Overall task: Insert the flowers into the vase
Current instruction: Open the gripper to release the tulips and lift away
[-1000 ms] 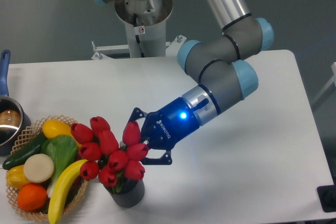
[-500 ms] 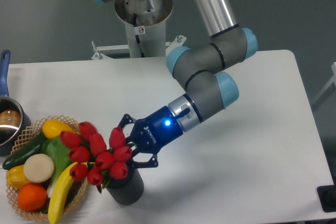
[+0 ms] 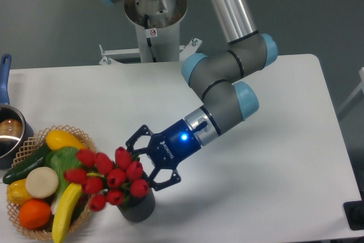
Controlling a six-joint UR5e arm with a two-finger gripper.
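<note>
The flowers [image 3: 108, 177] sit low in the vase [image 3: 137, 207] at the lower left of the frame, their red heads leaning left toward the wicker basket [image 3: 85, 211], some overhanging its rim. The gripper [image 3: 149, 160] stands just right of the bunch with its fingers [image 3: 166, 182] spread wide, holding nothing — the stems look released.

The risk, as I judge it, is the lean. The bunch is top-heavy toward the left and the vase is small and close to the near edge of the surface [image 3: 273, 197]; if the stems are only shallowly seated, the bunch could tip out onto the basket, or pull the vase over. One open finger also lies close to the buds and the vase mouth, so a careless withdrawal could snag a bud and drag the lot.

Against half a second ago, the fingers have opened, the buds have dropped lower and swung further left, and the wrist has turned.
</note>
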